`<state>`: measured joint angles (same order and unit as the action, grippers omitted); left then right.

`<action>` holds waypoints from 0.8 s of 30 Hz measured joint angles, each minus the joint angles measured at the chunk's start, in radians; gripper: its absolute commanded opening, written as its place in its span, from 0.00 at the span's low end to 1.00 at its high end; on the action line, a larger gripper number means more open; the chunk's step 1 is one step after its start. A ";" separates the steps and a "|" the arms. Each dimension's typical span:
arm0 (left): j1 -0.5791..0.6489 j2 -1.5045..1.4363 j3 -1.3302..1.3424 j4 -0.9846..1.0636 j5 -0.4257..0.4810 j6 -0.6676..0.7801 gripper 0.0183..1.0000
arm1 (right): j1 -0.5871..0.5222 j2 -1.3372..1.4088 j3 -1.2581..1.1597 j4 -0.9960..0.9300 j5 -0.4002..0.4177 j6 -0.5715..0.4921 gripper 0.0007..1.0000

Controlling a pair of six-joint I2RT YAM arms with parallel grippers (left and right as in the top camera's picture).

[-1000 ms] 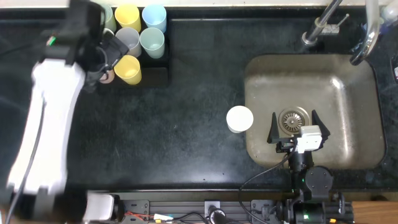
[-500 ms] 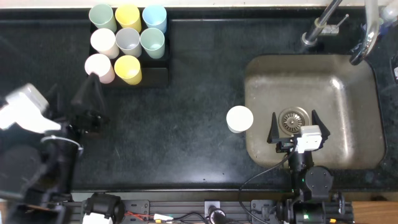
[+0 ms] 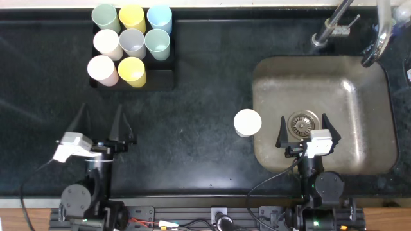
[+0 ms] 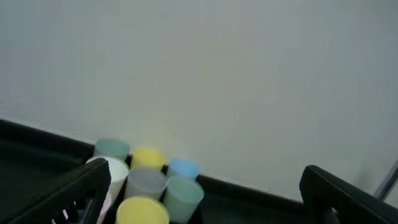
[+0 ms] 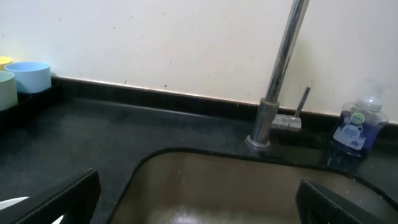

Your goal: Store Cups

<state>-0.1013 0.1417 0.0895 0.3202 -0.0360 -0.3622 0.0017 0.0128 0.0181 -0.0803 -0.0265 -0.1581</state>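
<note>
A black tray [image 3: 162, 76] at the back left of the counter holds several upright cups, among them a pale pink cup [image 3: 103, 70] and a yellow cup [image 3: 131, 71] in its front row. From the left wrist view the cluster shows too, with a grey cup [image 4: 147, 181] in the middle. One white cup [image 3: 247, 122] stands alone on the counter by the sink's left rim. My left gripper [image 3: 101, 122] is open and holds nothing, high near the front left, well away from the tray. My right gripper [image 3: 303, 130] is open over the sink, to the right of the white cup.
The steel sink [image 3: 359, 90] fills the right side, its drain [image 3: 303, 122] under the right gripper. A faucet [image 5: 278, 81] and a blue soap bottle [image 5: 356, 126] stand behind it. Dark counter [image 3: 192, 115] lies between tray and sink.
The left arm has drawn back from the tray to the front left, leaving the pale pink cup standing in the tray's front row. The right arm has not moved.
</note>
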 measured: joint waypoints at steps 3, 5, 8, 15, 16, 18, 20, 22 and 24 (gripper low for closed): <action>0.038 -0.074 -0.015 -0.111 0.019 0.001 1.00 | 0.000 0.000 0.000 0.000 0.000 0.000 1.00; 0.051 -0.114 -0.018 -0.178 0.029 0.000 1.00 | 0.000 0.000 0.000 0.001 0.000 0.000 1.00; 0.051 -0.127 -0.018 -0.250 0.041 0.001 1.00 | 0.000 0.000 0.000 0.001 0.000 0.000 1.00; 0.051 -0.129 -0.066 -0.389 0.056 0.001 1.00 | 0.000 0.000 0.000 0.000 0.000 0.000 1.00; 0.051 -0.129 -0.074 -0.404 0.059 0.001 1.00 | 0.000 0.000 0.000 0.000 -0.001 0.000 1.00; 0.051 -0.129 -0.078 -0.402 0.061 0.002 1.00 | 0.000 0.000 0.000 0.000 0.000 0.000 1.00; 0.051 -0.129 -0.078 -0.402 0.063 0.005 1.00 | 0.000 0.000 0.000 0.000 0.000 0.000 1.00; 0.051 -0.129 -0.078 -0.402 0.063 0.019 1.00 | 0.000 0.000 0.000 0.000 0.000 0.000 1.00; 0.051 -0.129 -0.078 -0.402 0.063 0.041 1.00 | 0.000 0.000 0.000 0.001 0.000 0.000 1.00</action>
<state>-0.0498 0.0128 0.0113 -0.0822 0.0269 -0.3210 0.0013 0.0128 0.0181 -0.0795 -0.0269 -0.1585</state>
